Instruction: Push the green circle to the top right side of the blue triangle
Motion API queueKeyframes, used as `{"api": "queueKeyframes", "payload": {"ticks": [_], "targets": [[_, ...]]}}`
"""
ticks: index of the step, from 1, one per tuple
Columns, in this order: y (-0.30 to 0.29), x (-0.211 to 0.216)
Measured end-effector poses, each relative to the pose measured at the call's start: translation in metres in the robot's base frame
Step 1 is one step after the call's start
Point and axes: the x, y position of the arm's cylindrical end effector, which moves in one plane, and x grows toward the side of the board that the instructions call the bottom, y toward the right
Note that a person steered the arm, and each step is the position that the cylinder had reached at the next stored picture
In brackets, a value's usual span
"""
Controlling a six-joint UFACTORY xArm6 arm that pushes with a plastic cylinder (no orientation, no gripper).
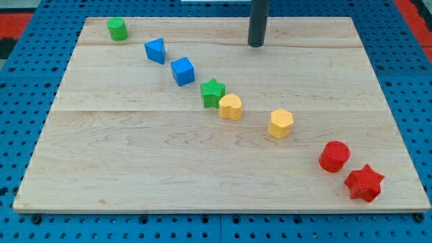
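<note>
**Tip at upper centre, green circle in upper left corner**

The end effector here is a plain dark rod with nothing to open or close; my tip rests on the bench near its upper edge, a little right of centre, touching no block.

The green circle sits in the upper left of the frame, close to the bench's top left corner, well apart from my tip and roughly level with it, slightly higher in the frame.

The blue triangle lies just to the lower right of the green circle, with a visible gap between them. It sits between the circle and my tip but lower than a straight line joining them.

The remaining blocks run in a diagonal toward the lower right:
- blue cube, near the triangle
- green star
- yellow heart, touching or nearly touching the star; cannot tell which
- yellow hexagon
- red cylinder
- red star, just beside the cylinder, near the bench's lower right corner

The rod is cut off by the frame's top edge, so the arm above it does not show. The triangle's outline is small and hard to read from this angle.
</note>
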Motion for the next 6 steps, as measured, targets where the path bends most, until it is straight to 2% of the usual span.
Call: {"api": "queueKeyframes", "payload": {"ticks": [2,3,5,6], "targets": [[-0.102,-0.032],[-0.176,-0.041],[-0.284,0.001],[-0.337,-0.039]]}}
